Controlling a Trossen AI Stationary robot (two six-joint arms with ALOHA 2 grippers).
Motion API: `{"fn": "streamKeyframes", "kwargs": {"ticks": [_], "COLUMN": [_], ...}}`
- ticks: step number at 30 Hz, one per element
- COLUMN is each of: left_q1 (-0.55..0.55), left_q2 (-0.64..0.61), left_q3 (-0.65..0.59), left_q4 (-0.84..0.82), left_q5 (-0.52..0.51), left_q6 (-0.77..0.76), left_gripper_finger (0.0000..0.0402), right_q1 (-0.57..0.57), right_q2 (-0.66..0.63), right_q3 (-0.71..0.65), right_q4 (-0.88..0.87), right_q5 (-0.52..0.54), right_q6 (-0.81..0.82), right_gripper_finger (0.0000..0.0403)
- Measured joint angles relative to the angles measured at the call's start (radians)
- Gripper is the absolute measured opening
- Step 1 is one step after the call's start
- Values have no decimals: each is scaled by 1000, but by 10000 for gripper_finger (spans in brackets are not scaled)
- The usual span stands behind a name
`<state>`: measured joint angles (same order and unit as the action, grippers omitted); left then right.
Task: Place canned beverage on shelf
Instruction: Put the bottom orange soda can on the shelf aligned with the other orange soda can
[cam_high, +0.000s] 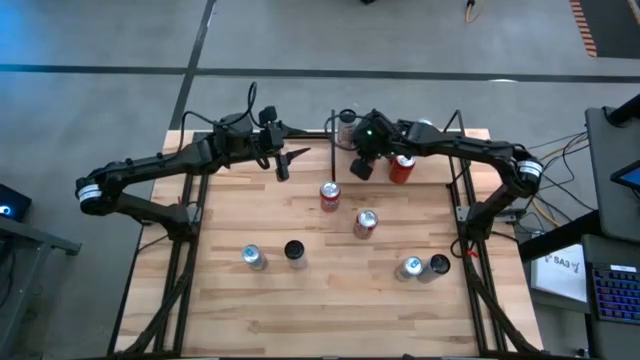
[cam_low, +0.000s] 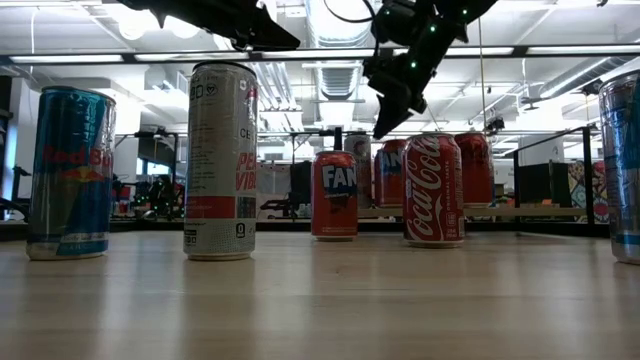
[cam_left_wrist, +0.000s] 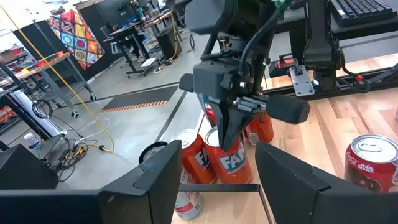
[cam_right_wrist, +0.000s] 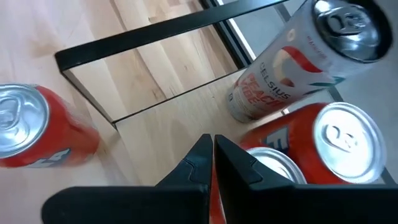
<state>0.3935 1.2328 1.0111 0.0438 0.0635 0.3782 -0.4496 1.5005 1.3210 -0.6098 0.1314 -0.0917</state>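
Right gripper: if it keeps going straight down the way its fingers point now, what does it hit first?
Most likely the orange Fanta can on the shelf; the right gripper, fingers closed, points at its top. Depth is unclear, so it might slip just beside the rim.

a robotics lab or open workshop hall: a butcher-block tabletop (cam_high: 330, 290) on a black metal frame stands on a bare grey concrete floor (cam_high: 330, 35) marked with dark tape lines and a strip of orange-and-black hazard tape (cam_left_wrist: 134, 101). the level view across the table shows an open ceiling with exposed ducts (cam_low: 338, 45) and rows of strip lights (cam_low: 60, 58), with further workstations in the background. loose cables (cam_left_wrist: 81, 146) trail over the floor, a keyboard (cam_high: 612, 292) and a laptop (cam_high: 8, 200) flank the table, and a patterned quilt (cam_left_wrist: 74, 28) hangs over equipment beyond.
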Motion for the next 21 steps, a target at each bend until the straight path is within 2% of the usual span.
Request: {"fn": "streamKeyframes", "kwargs": {"ticks": [10, 16, 21], "left_q1": [0, 0, 0], "left_q2": [0, 0, 0], "left_q3": [0, 0, 0], "left_q4": [0, 0, 0], "left_q5": [0, 0, 0], "left_q6": [0, -2, -3], "left_gripper_finger": [190, 190, 190], "right_q1": [0, -3, -2], "right_q2": [-59, -76, -73], "right_q3": [32, 31, -5], "right_q4": [-123, -228, -224], "right_q5": [-17, -195, -210], "right_q6": [6, 19, 46], "right_gripper_finger": [9, 9, 9]}}
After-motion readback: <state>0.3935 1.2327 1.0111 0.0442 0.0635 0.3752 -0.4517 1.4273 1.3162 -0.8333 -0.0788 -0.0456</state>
